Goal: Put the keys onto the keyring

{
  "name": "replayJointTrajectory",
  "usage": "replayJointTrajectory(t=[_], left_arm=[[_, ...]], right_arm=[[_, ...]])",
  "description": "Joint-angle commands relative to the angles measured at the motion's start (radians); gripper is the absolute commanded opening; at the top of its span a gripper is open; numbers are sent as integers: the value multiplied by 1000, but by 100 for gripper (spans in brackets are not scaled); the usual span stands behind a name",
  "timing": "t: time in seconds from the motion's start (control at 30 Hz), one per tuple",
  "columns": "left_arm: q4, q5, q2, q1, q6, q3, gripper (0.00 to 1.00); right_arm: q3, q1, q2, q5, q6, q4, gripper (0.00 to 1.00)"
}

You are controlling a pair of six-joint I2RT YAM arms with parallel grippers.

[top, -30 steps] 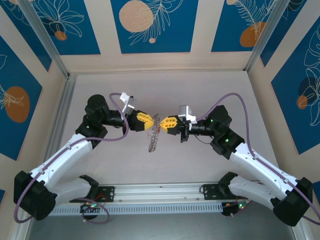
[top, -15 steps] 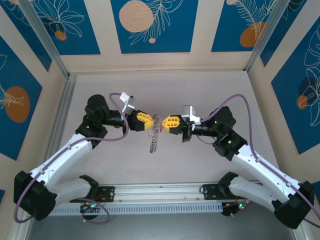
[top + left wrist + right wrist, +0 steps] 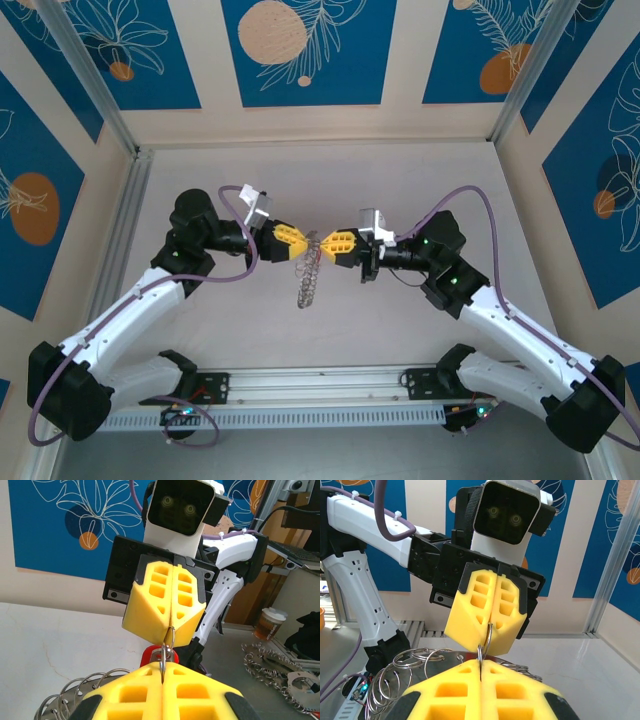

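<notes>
The left gripper [image 3: 301, 241] is clamped shut and meets the right gripper [image 3: 329, 244] nose to nose in mid-air, the right one shut tight as well. The keyring [image 3: 307, 278] hangs edge-on just below where the tips meet, its wire loops fanning out beside the left fingers. The left gripper seems to hold it by one small loop. The red key [image 3: 149, 655] sits tucked right under the right gripper's tips, apparently in its pinch. To me this is the threading step itself. Next the key's hollow must slide onto the ring, which calls for a very fine nudge with both grips kept firm.
</notes>
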Motion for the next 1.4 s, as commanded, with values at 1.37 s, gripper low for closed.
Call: replayJointTrajectory(t=[1.37], left_arm=[[15,6,-15,11,11,22,0]], right_arm=[[-1,0,-14,-2,-1,33,0]])
